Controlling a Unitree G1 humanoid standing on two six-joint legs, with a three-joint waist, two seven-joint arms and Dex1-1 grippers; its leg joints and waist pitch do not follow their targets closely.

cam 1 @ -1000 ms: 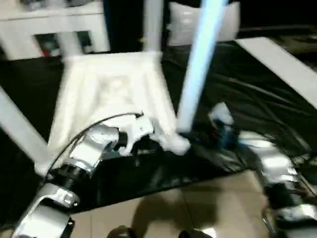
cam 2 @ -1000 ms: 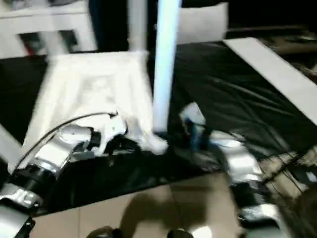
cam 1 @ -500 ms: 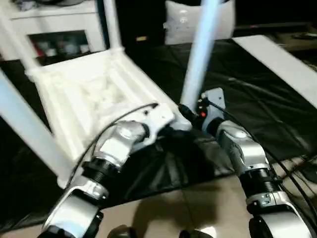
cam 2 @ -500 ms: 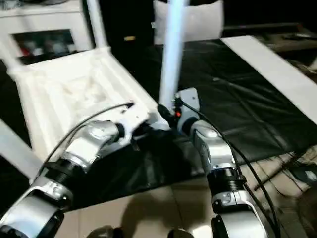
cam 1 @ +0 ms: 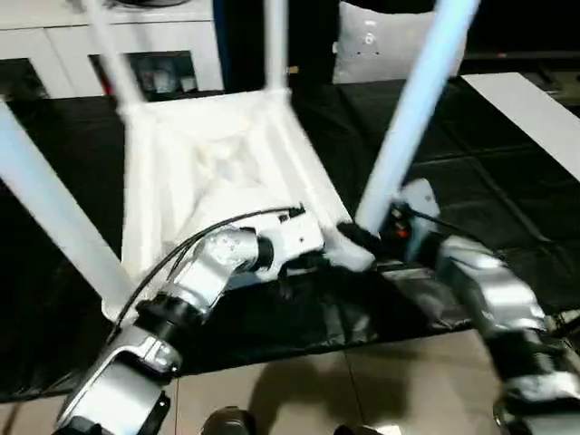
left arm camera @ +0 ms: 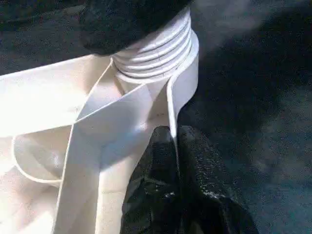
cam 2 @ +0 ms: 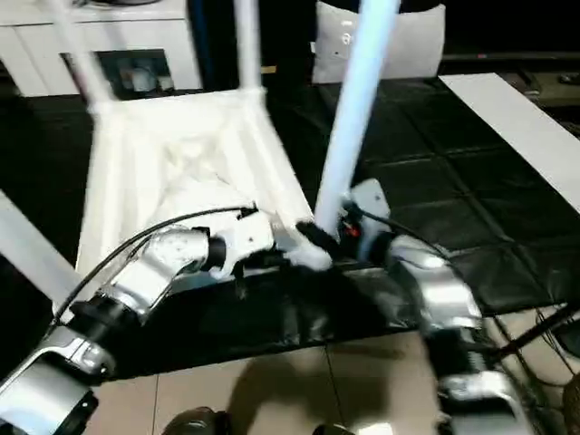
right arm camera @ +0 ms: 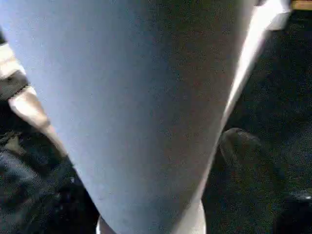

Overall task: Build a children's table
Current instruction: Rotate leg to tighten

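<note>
Black floor mat (cam 1: 471, 163) carries the upturned table (cam 1: 217, 172). Left fingers (left arm camera: 168, 161) pinch its near-corner rim shut; right fingers' state unclear beside the leg (cam 1: 408, 118). Keep that leg straight while seating it.

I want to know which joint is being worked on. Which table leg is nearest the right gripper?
The near-right leg, rising right beside the right gripper; the other legs stand farther left and behind.

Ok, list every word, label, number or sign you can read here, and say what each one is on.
No text can be read anywhere.
White cushion behind the table: a small dark mark, too blurred to read.
Cabinet compartment: things inside too blurred for any label.
Table legs: plain, no markings.
</note>
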